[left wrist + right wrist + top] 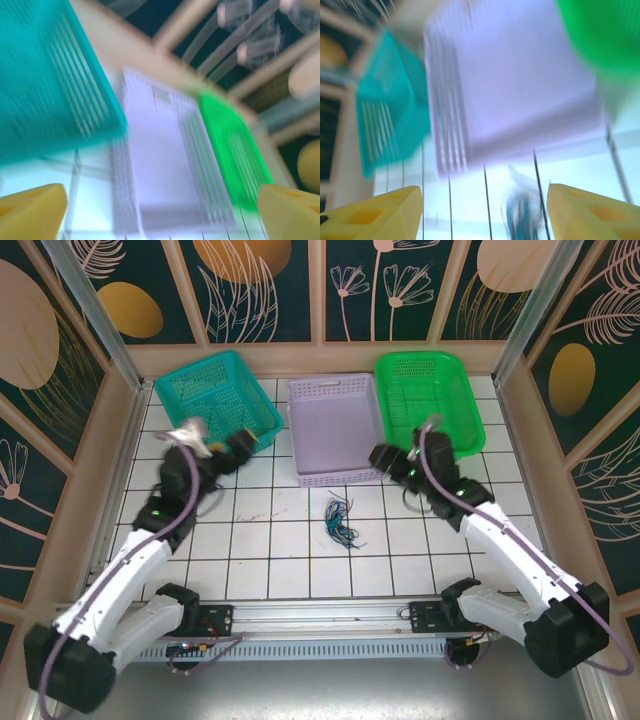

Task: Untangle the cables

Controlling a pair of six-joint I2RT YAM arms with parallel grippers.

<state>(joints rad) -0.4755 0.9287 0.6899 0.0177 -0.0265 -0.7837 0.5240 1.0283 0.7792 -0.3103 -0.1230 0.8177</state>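
top external: over the white tiled table [250, 540], both grippers hang with jaws wide apart; the right gripper [383, 457] sits nearer than the left gripper [238, 448] to the cables [342, 522], a small tangle lying nearward and to its left, long axis running near-to-far.

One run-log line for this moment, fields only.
cables: tangled, on table near lilac basket | left gripper: open, empty, beside teal basket | right gripper: open, empty

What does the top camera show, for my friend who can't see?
A tangle of blue, black and green cables lies on the white tiled table. Behind it stand a teal basket, a lilac basket and a green basket; the left arm and right arm flank the cables.
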